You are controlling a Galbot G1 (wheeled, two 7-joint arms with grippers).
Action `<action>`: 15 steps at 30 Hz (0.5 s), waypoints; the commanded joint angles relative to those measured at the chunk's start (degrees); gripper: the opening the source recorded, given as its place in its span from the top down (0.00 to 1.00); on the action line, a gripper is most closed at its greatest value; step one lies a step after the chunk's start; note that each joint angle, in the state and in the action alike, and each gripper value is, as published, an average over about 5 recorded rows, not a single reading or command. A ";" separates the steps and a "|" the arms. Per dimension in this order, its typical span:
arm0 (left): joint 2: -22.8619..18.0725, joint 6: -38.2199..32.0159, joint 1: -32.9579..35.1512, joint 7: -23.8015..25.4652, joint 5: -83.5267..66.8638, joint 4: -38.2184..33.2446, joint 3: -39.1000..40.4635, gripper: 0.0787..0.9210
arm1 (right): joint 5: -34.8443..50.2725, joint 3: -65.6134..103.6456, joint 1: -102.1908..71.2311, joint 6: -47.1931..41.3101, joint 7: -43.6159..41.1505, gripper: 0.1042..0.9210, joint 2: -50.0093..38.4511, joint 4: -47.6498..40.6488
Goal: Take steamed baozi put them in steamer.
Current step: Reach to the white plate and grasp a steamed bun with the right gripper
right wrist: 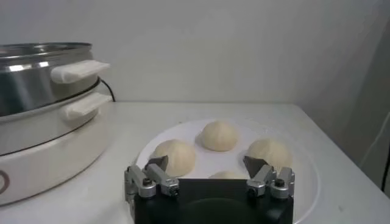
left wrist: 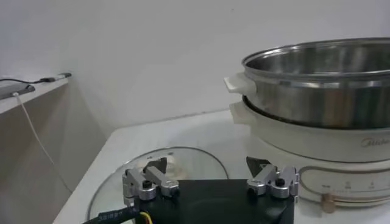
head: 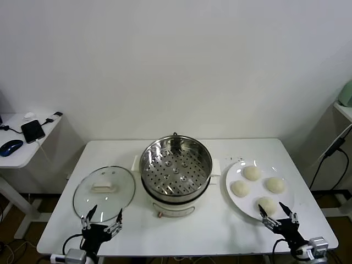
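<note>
Four cream-white baozi lie on a white plate (head: pixel 240 202) at the right: one at the back (head: pixel 252 172), one at the left (head: pixel 240 188), one at the right (head: pixel 275 185) and one at the front (head: pixel 268 205). The steel steamer (head: pixel 176 166) stands empty mid-table on its white pot base. My right gripper (head: pixel 279 215) is open at the plate's front edge, just before the front baozi; all four baozi (right wrist: pixel 219 135) show ahead of it (right wrist: pixel 207 165) in its wrist view. My left gripper (head: pixel 102 218) is open at the table's front left, over the near edge of the glass lid.
The round glass lid (head: pixel 104 190) with a white handle lies flat left of the steamer, also in the left wrist view (left wrist: pixel 164 167). A side desk (head: pixel 22 144) with a phone and mouse stands far left. Cables hang at the right.
</note>
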 commanded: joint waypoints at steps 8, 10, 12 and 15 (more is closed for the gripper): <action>-0.26 -0.16 0.31 -0.16 1.05 -0.31 -0.13 0.12 | -12.37 5.24 13.53 -7.89 -10.74 0.12 -8.44 -3.88; -0.33 -0.16 0.31 -0.22 1.25 -0.45 -0.14 0.12 | -19.12 4.09 19.62 -9.05 -17.33 0.12 -12.86 -7.02; -0.50 -0.13 0.27 -0.24 1.33 -0.80 -0.10 0.12 | -25.23 2.05 25.53 -9.73 -24.56 0.12 -17.53 -10.32; -0.90 -0.08 0.22 -0.21 1.37 -1.65 0.14 0.12 | -33.77 -2.88 35.77 -9.29 -38.84 0.12 -24.33 -15.60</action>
